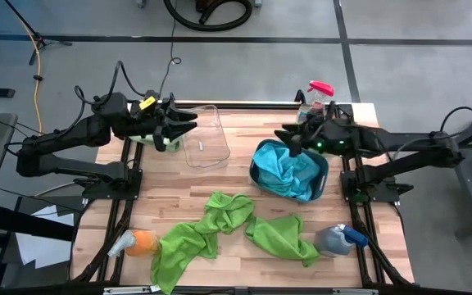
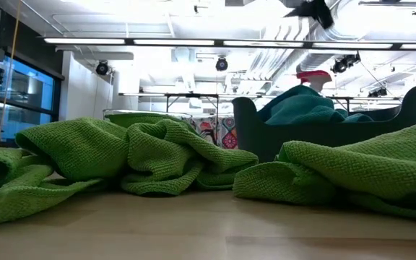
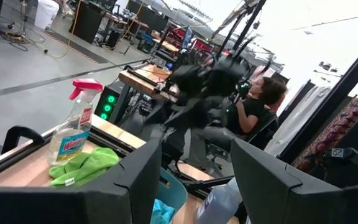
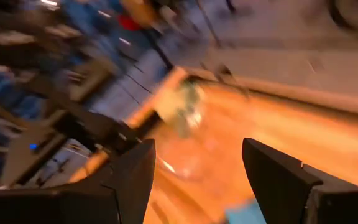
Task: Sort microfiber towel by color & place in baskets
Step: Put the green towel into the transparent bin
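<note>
Near edge of bench: two green towels (image 1: 220, 225) crumpled, not yet sorted, one toward the left (image 1: 183, 242), one toward the right (image 1: 281, 238).
Way to towels: from both pincers, down toward the near edge, well apart from either.
Long way of left green towel: slanting, from the near left corner up toward the middle.
Nearer arm: about the same for both; left towel closer to left side, right towel closer to right side.
Left pincer (image 1: 188, 124): fingers apart, holding nothing, hanging at the far edge just beside the clear basket (image 1: 206, 135).
Right pincer (image 1: 288, 138): fingers apart, holding nothing, hanging at the far rim of the blue basket (image 1: 322, 176).
Blue towel (image 1: 285, 168): already in the blue basket.
Clear basket: looks like nothing inside.
Count: at least three green towels, at least one blue towel, two baskets, several spray bottles, one with a pink top (image 1: 318, 94).
Bench (image 1: 179, 192): light wood.
</note>
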You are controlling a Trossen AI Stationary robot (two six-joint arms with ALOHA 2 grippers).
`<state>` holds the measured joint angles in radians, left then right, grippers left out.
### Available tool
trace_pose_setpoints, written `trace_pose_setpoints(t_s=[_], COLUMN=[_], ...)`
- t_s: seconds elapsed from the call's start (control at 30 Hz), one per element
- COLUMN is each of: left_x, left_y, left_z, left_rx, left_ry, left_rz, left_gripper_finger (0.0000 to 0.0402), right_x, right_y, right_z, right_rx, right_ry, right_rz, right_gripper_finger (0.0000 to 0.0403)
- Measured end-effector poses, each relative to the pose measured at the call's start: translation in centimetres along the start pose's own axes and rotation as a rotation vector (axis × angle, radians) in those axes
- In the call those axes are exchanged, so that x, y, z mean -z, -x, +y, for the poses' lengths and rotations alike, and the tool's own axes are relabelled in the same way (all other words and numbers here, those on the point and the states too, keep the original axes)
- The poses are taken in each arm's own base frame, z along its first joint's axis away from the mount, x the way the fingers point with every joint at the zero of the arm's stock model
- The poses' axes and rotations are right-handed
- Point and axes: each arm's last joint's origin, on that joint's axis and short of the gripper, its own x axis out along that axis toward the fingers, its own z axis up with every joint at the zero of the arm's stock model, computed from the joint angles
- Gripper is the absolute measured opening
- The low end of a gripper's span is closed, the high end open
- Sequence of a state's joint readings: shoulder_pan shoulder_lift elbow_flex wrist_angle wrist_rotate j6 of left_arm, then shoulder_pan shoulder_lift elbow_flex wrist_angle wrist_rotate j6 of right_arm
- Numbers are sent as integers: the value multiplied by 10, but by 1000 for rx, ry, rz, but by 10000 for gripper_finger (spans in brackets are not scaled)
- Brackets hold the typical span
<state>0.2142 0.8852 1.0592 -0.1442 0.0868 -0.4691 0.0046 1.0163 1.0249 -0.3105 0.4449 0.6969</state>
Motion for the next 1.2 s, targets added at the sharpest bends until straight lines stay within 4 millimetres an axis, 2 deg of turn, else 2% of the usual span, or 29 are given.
trace_pose_setpoints(t_s=[0.17,0.3,0.43,0.53,0.73,0.87,1.03,1.2], left_x=[2,4,17,31,80,126,182,226], left_y=[0,0,-4,-9,-27,-41,-60,-78], left_z=[1,2,0,-9,-38,-50,-46,-39], left_rx=[-14,-15,35,54,62,-48,-207,-244], left_ry=[28,130,237,294,285,136,-67,-172], left_rz=[26,48,192,308,583,770,987,1138], left_gripper_finger=[184,184,184,184,184,184,184,184], right_x=[-11,-16,-13,-9,-3,-2,-2,0], right_y=[5,6,5,4,4,4,3,3], right_z=[10,14,12,9,5,4,4,2], right_rx=[-102,-145,-123,-100,-65,-62,-58,-46], right_ry=[203,223,291,313,346,349,352,357], right_rz=[-105,-155,-124,-83,-22,-16,-9,13], right_gripper_finger=[239,239,239,239,239,239,239,239])
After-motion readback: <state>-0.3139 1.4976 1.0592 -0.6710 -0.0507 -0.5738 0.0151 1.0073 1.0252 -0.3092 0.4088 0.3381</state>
